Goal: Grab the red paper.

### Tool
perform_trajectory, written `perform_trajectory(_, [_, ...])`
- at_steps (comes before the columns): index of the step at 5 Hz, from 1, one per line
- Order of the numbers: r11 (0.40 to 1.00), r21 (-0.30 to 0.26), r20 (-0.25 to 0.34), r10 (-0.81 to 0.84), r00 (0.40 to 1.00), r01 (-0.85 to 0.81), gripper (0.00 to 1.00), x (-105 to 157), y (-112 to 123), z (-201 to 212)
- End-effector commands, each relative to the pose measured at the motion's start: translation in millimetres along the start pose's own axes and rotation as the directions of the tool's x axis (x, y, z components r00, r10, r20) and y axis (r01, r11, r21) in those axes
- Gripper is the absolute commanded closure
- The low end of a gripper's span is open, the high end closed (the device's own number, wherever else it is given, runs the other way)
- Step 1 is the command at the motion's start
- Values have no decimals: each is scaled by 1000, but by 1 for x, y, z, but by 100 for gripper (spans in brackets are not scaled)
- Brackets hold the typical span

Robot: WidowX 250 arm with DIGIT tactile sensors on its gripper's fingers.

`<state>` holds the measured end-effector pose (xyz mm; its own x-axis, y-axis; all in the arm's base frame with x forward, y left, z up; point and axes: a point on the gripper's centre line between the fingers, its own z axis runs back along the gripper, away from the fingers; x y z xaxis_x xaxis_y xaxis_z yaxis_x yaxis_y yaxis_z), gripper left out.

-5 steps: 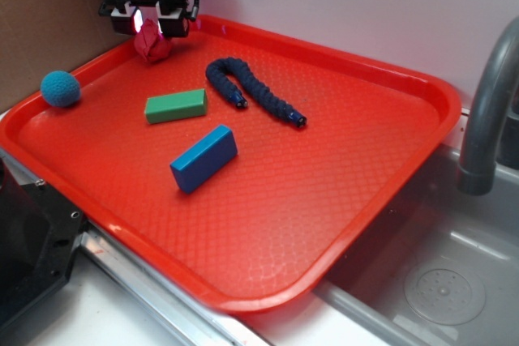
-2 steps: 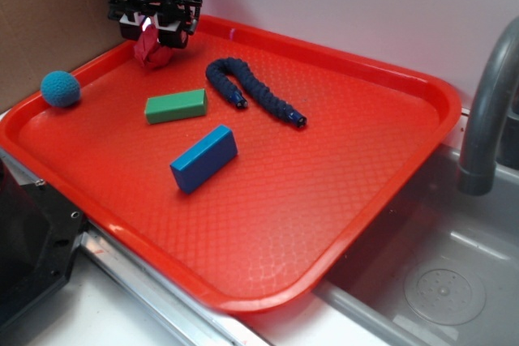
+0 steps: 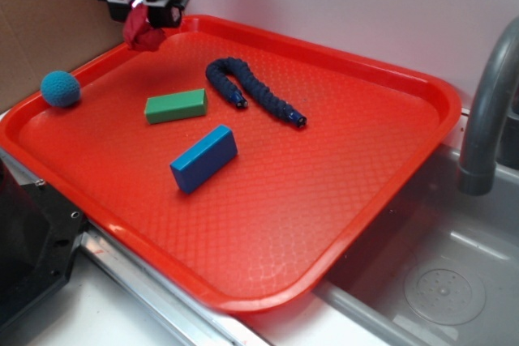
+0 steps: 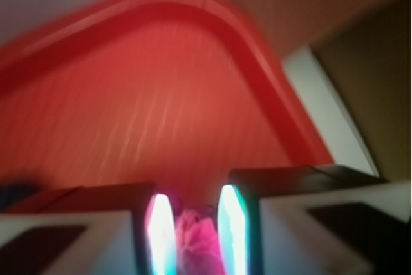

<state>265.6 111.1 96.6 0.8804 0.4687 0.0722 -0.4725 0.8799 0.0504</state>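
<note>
Hanging above the far-left corner of the red tray [image 3: 389, 79], claw [image 3: 144, 15] pinching the red paper [image 3: 141, 32] between its fingers, wad clear of the tray, teal ball [image 3: 61, 88] near-left of it.

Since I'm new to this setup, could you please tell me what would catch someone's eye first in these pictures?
The large red plastic tray fills most of the exterior view, beside a grey metal sink. At its far left corner, the black gripper holds the small dark-red crumpled paper wad above the tray floor. A teal crocheted ball, green block, blue block and dark-blue knitted tube lie on the tray.
</note>
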Motion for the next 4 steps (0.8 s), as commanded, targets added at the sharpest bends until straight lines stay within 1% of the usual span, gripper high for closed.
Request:
perform_trajectory(1, [979, -116, 0, -169, 986, 167, 100, -42, -25, 131])
perform_trajectory(2, [966, -90, 36, -238, 971, 240, 100, -61, -39, 159])
perform_trajectory(3, [941, -103, 114, -310, 944, 321, 100, -75, -44, 169])
perform_trajectory(4, [910, -100, 178, -381, 907, 402, 100, -85, -54, 175])
